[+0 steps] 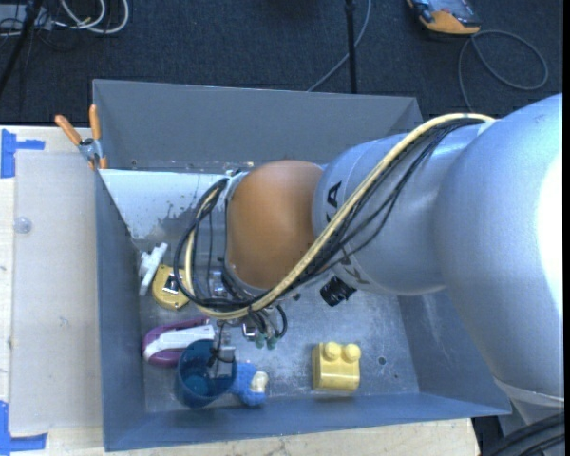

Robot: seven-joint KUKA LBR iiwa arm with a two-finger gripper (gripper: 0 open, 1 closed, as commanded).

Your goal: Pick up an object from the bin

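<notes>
Much of the bin [256, 126] floor is covered by the arm [437, 217], which reaches in from the right and is cut off at the right edge. Its wrist is wrapped in a rounded orange cover [271, 221], and loops of black and yellow cables [204, 245] hang around that cover, so what lies under them in the middle of the bin cannot be made out.

The wrist is turned downward towards the front-left part of the floor. The claw [224, 354] is seen as a small dark and metal piece below the cover, at the upper right rim of a dark blue cup [199, 376] that lies near the front wall. Whether the claw is open or closed cannot be told, nor whether anything is held in it.

Six loose things are counted. One is the dark blue cup. One purple-and-white thing [169, 340] lies just beside the cup, on its upper left; its kind cannot be told. One small blue-and-cream thing [254, 386] lies against the cup's right side. One white thing [161, 278] and one yellow thing lie further back by the left wall, the yellow one partly behind the cables. One yellow toy brick [335, 366] with two studs lies apart to the right, near the front wall.
</notes>
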